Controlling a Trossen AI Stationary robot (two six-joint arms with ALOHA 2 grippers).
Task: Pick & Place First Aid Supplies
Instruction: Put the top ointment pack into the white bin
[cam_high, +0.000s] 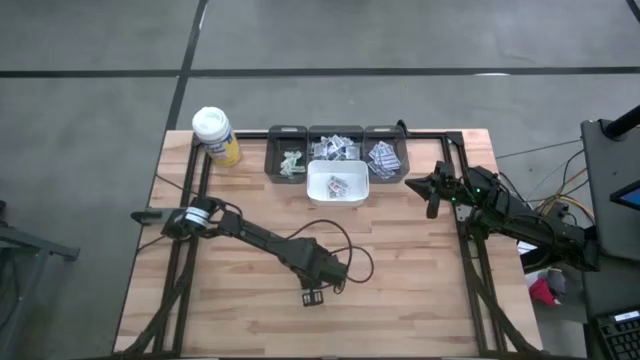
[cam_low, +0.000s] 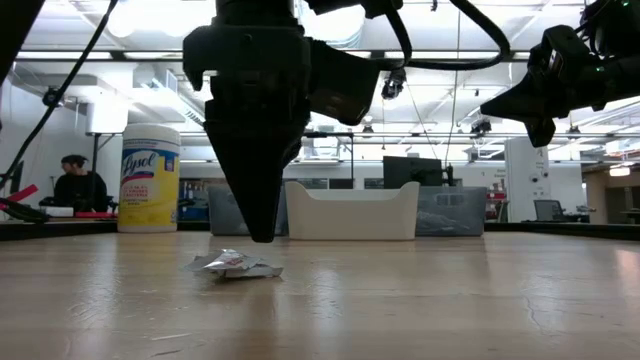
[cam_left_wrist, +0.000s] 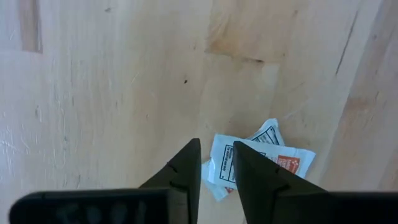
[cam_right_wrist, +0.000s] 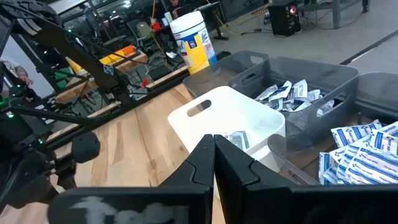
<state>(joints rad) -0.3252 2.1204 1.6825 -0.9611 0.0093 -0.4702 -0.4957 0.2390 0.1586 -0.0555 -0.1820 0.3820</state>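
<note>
The left gripper (cam_left_wrist: 216, 163), jaws slightly parted, is hovering over packets (cam_left_wrist: 264, 158); the right gripper (cam_right_wrist: 214, 149), clenched, is facing the bins (cam_right_wrist: 298, 71) and Lysol tub (cam_right_wrist: 189, 40).

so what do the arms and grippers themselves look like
Both arms are dark, near-black jointed links. The left arm wears a white band near its base and a thin black cable loops beside it. The right arm shows a small green light and bundled cables at its base. Each ends in two dark tapering wedge fingers: left gripper, right gripper.
</note>
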